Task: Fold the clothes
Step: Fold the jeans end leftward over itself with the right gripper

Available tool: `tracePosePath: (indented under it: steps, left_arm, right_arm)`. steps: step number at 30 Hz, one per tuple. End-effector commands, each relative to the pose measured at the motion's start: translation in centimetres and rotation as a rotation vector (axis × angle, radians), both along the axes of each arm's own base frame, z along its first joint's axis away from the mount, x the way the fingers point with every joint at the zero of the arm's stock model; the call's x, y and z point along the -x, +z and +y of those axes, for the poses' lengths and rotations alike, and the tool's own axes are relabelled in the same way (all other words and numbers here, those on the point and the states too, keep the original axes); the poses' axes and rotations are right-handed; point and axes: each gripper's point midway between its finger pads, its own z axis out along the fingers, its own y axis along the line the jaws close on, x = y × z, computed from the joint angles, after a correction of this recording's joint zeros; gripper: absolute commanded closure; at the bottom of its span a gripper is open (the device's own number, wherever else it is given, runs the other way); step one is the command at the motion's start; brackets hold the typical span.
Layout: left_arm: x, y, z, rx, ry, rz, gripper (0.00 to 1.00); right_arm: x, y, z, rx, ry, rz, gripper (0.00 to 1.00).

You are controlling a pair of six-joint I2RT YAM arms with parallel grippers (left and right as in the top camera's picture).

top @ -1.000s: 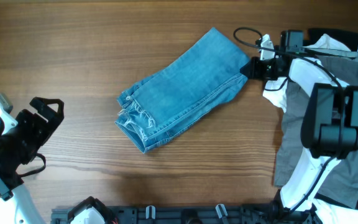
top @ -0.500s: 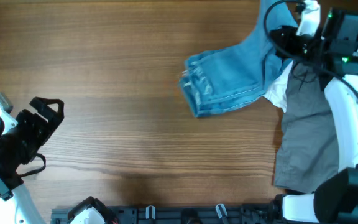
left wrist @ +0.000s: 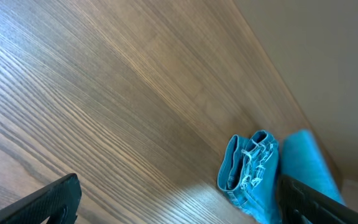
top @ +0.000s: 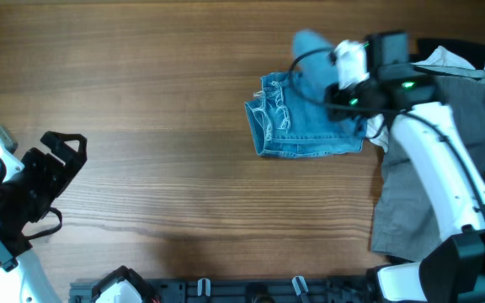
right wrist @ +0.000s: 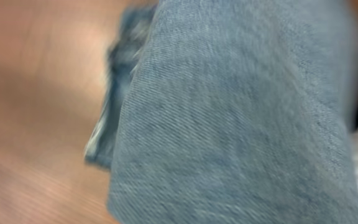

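Note:
The light-blue jeans (top: pixel 306 128) lie in a short folded bundle right of the table's middle, frayed hems (top: pixel 268 108) pointing left. One end of the denim (top: pixel 310 44) is raised off the bundle, held by my right gripper (top: pixel 337 91), which hovers over the bundle's right part. In the right wrist view denim (right wrist: pixel 241 118) fills the frame and hides the fingers. My left gripper (top: pixel 64 181) is open and empty at the table's far left. In the left wrist view (left wrist: pixel 182 208) its fingers stand wide apart and the jeans (left wrist: pixel 253 168) lie far ahead.
A pile of grey and white clothes (top: pixel 419 168) lies at the table's right edge, under my right arm (top: pixel 445 168). A black rail (top: pixel 251 291) runs along the front edge. Bare wooden table (top: pixel 158 101) lies between my left gripper and the jeans.
My right gripper pulled the jeans up and to the right, then swung back left over them. The jeans went from a long diagonal strip to a short bundle. The left arm has not moved.

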Motion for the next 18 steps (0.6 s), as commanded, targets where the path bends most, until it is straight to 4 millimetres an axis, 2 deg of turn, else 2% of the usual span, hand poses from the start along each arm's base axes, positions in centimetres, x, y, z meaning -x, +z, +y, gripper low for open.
tracePosePath:
  steps: [1,2,4,5,8,11,15,18]
  left_arm:
    - [-0.1,0.4,-0.1,-0.022,-0.019,-0.011,0.0]
    - [-0.1,0.4,-0.1,-0.022,-0.019,-0.011,0.0]
    - [-0.1,0.4,-0.1,-0.022,-0.019,-0.011,0.0]
    - [-0.1,0.4,-0.1,-0.022,-0.019,-0.012,0.0]
    - [-0.1,0.4,-0.1,-0.022,-0.019,-0.011,0.0]
    - [-0.1,0.4,-0.1,-0.022,-0.019,-0.011,0.0]
    - [-0.1,0.4,-0.1,-0.022,-0.019,-0.011,0.0]
    - [-0.1,0.4,-0.1,-0.022,-0.019,-0.011,0.0]
  right_arm:
    - [3.3,-3.1,4.0,0.018,0.144,0.059,0.91]
    - [3.9,-3.7,5.0,0.018,0.175,0.057,0.77]
    - [4.4,-4.1,6.7,0.015,0.225,0.036,0.41]
    - [4.1,-4.0,7.1,0.021,0.232,0.011,0.36]
    - [2.1,-2.6,7.0,0.037,0.177,-0.073,0.33]
    - [1.1,0.5,7.0,-0.013,0.148,-0.13,0.33]
    - [1.9,5.6,8.8,-0.135,0.276,-0.244,0.33]
    - [2.4,8.7,8.9,-0.158,0.312,-0.338,0.3]
